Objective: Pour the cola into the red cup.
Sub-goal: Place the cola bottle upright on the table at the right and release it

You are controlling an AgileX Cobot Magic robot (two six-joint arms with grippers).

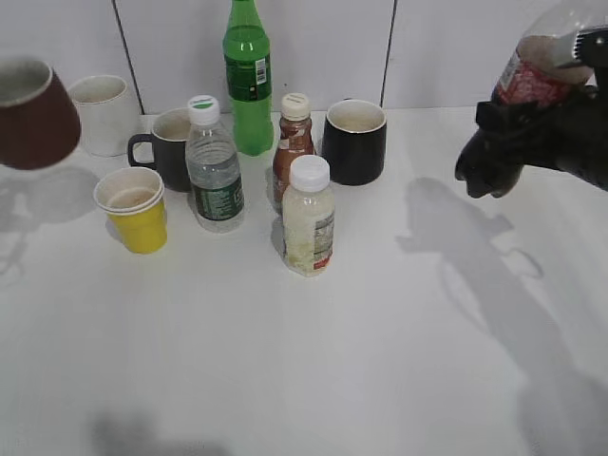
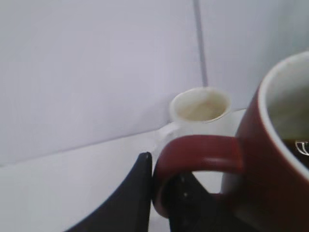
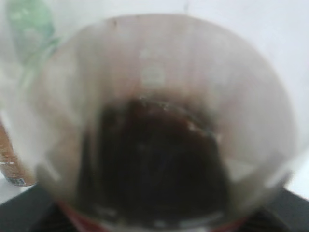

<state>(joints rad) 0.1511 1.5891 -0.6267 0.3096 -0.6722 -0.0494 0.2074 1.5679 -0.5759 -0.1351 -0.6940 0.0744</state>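
Note:
The red cup (image 1: 33, 114) hangs in the air at the far left edge of the exterior view. In the left wrist view my left gripper (image 2: 161, 193) is shut on its handle, and the cup (image 2: 270, 159) shows dark liquid inside. The cola bottle (image 1: 537, 66) is held high at the far right, tilted, with its red label visible. My right gripper (image 1: 532, 142) is shut on it. In the right wrist view the bottle (image 3: 159, 145) fills the frame, with dark cola in its lower part; the jaws show at the bottom corners.
On the white table stand a yellow paper cup (image 1: 135, 209), a water bottle (image 1: 214, 166), a green bottle (image 1: 248, 76), a small brown bottle (image 1: 293, 142), a pale drink bottle (image 1: 309, 217), two black mugs (image 1: 354, 141) and a white mug (image 1: 100, 114).

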